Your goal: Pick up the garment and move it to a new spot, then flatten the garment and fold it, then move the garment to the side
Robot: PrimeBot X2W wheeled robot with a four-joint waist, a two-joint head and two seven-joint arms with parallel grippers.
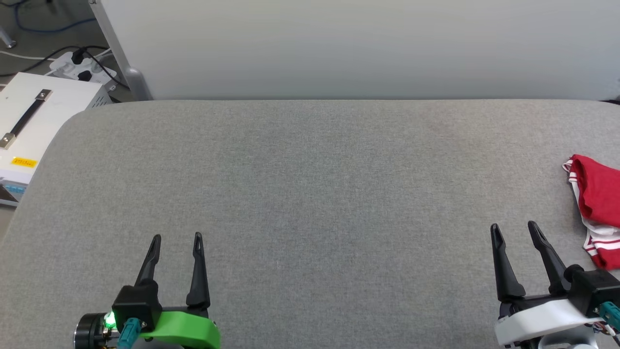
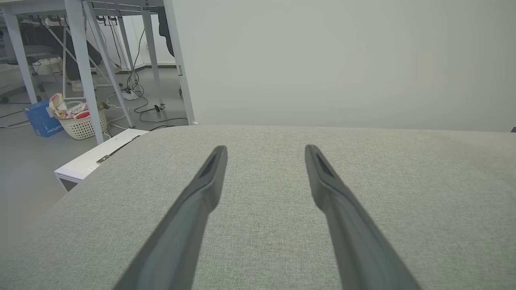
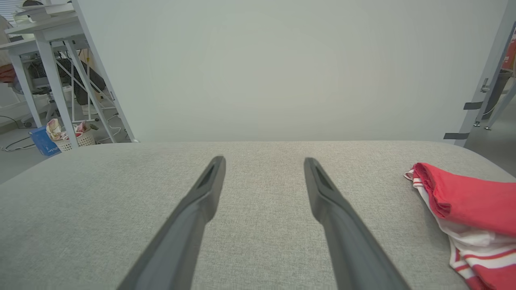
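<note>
Left end effector (image 1: 177, 236), right end effector (image 1: 513, 225), both spread, empty, red garment (image 1: 598, 194) nearby, yellow label (image 1: 24, 162) illegible

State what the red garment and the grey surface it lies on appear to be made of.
The garment: soft knit fabric, probably jersey, matte; it slumps in loose folds, with red-and-white striped trim. The grey surface: woven textile covering, matte and heathered; a fine weave grain shows up close, and its rounded edge suggests padding beneath.
</note>
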